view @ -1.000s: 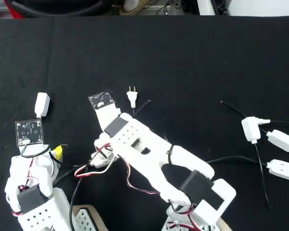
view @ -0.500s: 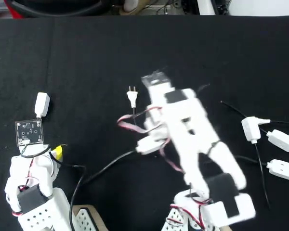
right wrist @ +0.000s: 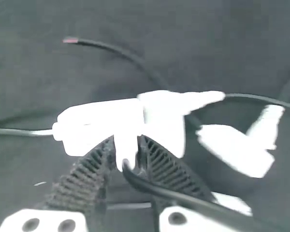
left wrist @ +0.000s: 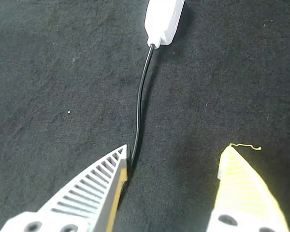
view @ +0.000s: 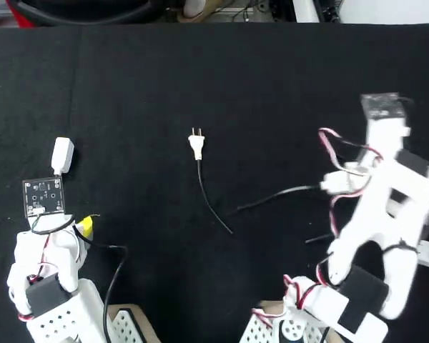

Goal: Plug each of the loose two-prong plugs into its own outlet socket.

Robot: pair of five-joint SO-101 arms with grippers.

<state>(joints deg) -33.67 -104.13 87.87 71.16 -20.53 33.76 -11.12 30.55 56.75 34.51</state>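
Plug point(view: 195, 145) loose at mid-desk point(view: 272, 71)

Lying flat near the middle of the black desk, two prongs aimed at the far edge, touched by neither arm. Black cord point(view: 206, 193) trailing from its rear toward the arms, bending off toward the right arm's side and ending free on the cloth.

Well apart, over by the left arm point(view: 46, 282): white block point(view: 62, 154) on its own black lead point(left wrist: 141, 92) (same block point(left wrist: 164, 17) seen from the left wrist). Near it, left tool point(left wrist: 176, 154) released, spread wide over the desk, gripping nothing. Lead running straight to the white fingertip point(left wrist: 117, 157) and slipping out of sight beside it. Yellow fingertip point(left wrist: 232, 157) well clear, over bare cloth.

On the opposite side: right arm point(view: 386, 193) stretched out by the right edge of the desk, black cords point(view: 272, 194) leading in beneath it. Under the right tool point(right wrist: 125, 142), two white bodies point(right wrist: 130, 118) end to end, a cord leaving each outer end. Third white piece point(right wrist: 232, 147) just beside them. Right tool close over the nearer body. Cannot tell whether clenched on it or merely above it.
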